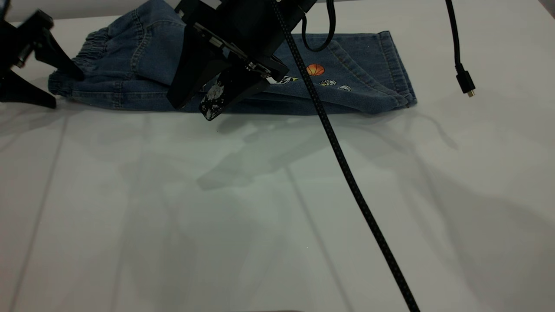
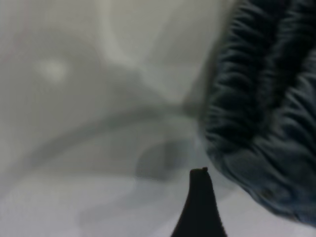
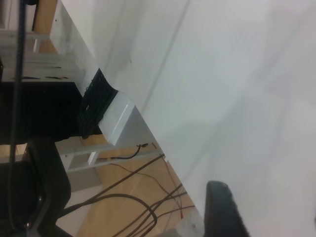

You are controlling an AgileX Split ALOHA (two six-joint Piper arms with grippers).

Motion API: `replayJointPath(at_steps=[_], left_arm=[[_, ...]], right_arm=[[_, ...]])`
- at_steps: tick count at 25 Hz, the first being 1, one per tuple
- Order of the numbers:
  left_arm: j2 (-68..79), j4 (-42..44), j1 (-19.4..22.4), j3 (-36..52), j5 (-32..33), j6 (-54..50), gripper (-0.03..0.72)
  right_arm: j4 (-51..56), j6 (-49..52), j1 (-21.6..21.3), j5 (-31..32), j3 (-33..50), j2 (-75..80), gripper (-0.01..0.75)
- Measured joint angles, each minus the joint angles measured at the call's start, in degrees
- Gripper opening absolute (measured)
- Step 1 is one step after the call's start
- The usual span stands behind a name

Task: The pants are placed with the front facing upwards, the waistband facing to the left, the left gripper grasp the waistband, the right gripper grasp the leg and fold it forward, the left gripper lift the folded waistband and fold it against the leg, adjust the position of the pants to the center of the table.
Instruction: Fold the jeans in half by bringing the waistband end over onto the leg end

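Desk: a pale, smooth desk (image 1: 277, 208) fills the exterior view; beyond its edge the right wrist view picks up a wooden floor with loose cables (image 3: 128, 202) and a dark chair (image 3: 34, 187).
Pants: the pants (image 1: 143, 65) lie folded lengthwise into a long band at the far side of the desk, cartoon print (image 1: 315, 69) facing up, so the first fold looks done.
Waistband: the waistband (image 1: 89, 50) sits right beside the left end effector (image 1: 41, 60), ruffles bunched, where that arm needs it for the second fold.
Left end effector: spread wide, one finger just touching the denim at the waistband end, the other low on the desk; holding nothing that I can see.
Right end effector: the right end effector (image 1: 197, 97) hangs over the middle of the pants, scuffed tip pointing down at the near fold edge, fingers slightly parted and empty.
Judgement: the left looks poised to pinch the waistband and carry it toward the leg hem.
Left wrist view only: close ruffled elastic and one finger (image 2: 200, 207) just short of it.
Right wrist view only: no pants at all, just bare desk and the room beyond the desk edge.
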Motion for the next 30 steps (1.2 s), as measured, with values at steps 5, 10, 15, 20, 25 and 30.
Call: replayJointPath(at_steps=[5,10,15,20,25,30], left_arm=[[1.05,-4.11,-1.52,0.00,-2.86,3.92,0.508],[1.11,-8.10,-3.41,0.00,-6.92,8.54,0.493],[2.19,-8.58,-3.94,-0.05,-8.08,8.63,0.335],[2.77,-9.26,-3.94,-0.37,-8.14,8.51,0.098],[-0.32,-8.19,-3.94,-0.37,-6.40,8.62,0.097],[-7.42,-6.61,-4.20,-0.37,-3.58,9.86,0.096]], right_arm=[[0.00,-0.05,0.00,0.00,0.00,0.00,0.330],[0.00,-0.05,0.00,0.00,0.00,0.00,0.330],[0.00,-0.12,0.00,-0.57,-0.01,0.00,0.330],[-0.06,0.15,0.00,-3.21,-1.33,0.00,0.330],[0.13,1.49,0.00,-11.58,-5.43,0.06,0.330],[0.53,1.89,0.00,-20.55,-6.91,0.16,0.309]])
